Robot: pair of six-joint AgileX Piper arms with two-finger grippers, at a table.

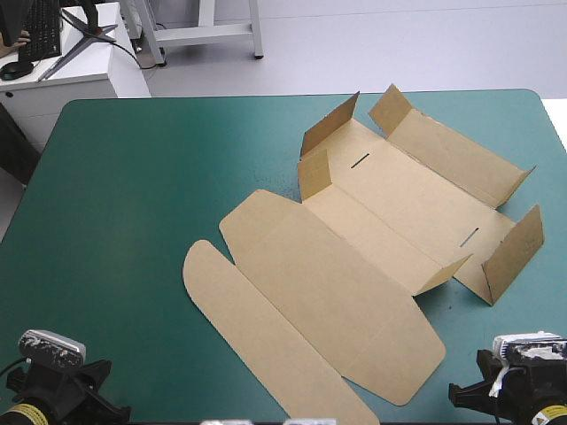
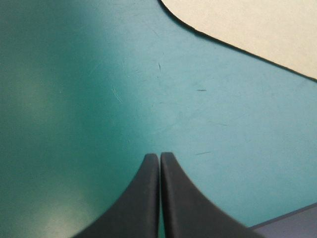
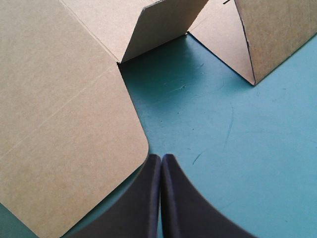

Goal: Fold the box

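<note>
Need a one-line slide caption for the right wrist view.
Right hand, shut and empty, points at bare teal-green cover beside the brown box's flat lid corner; raised flaps stand ahead.

Box (image 1: 354,257) on the table (image 1: 133,195), right of centre: raised walls toward the far-right corner, flat lid toward the near edge. Left gripper (image 2: 159,156) and right gripper (image 3: 161,157) at the 2 near corners, flanking the lid.

box (image 1: 354,266): plain brown | cover (image 1: 133,195): teal-green, faint scratches | fingers (image 2: 141,206): black
</note>
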